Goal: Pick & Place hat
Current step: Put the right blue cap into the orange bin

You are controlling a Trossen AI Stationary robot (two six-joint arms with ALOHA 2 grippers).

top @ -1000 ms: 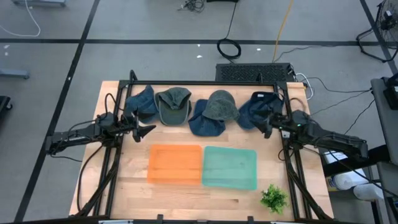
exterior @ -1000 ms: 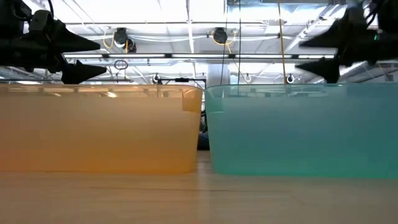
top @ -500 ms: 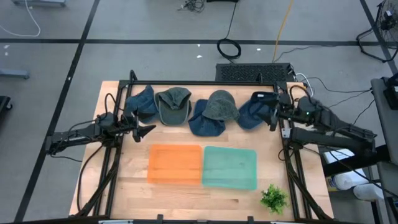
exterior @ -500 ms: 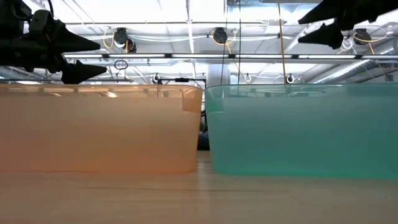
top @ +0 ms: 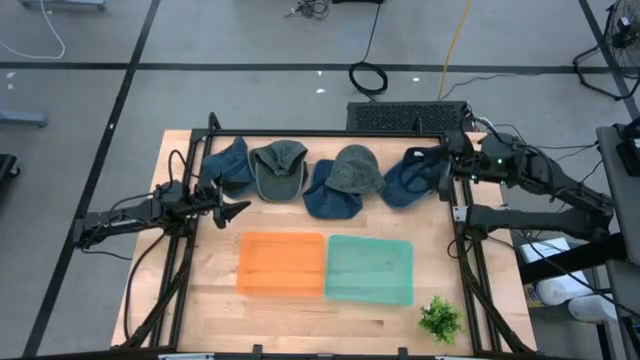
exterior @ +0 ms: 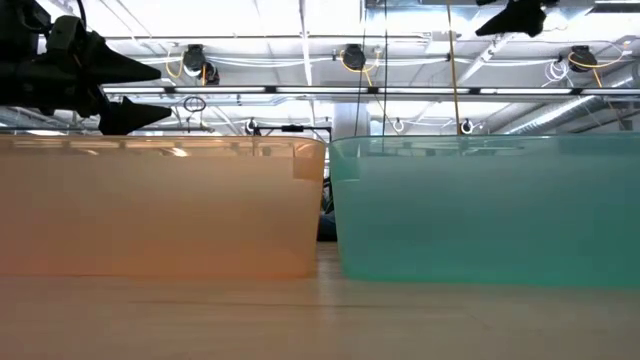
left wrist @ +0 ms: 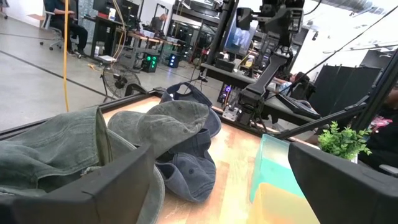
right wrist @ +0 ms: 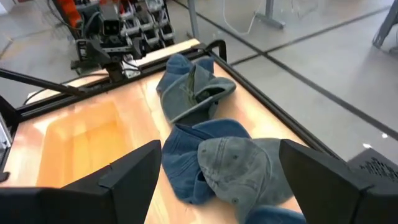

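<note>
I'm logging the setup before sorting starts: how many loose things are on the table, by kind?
Blue fabric caps: 3
Grey-green fabric caps: 2
Translucent plastic bins, one orange and one teal: 2
Small green leafy plant: 1
Total: 8

Orange bin (exterior: 160, 205) and teal bin (exterior: 485, 208) stand side by side on the table (exterior: 320, 320). Left gripper (exterior: 135, 92) spread open above the table just beyond the orange bin. Right gripper (exterior: 510, 15) at top edge.
</note>
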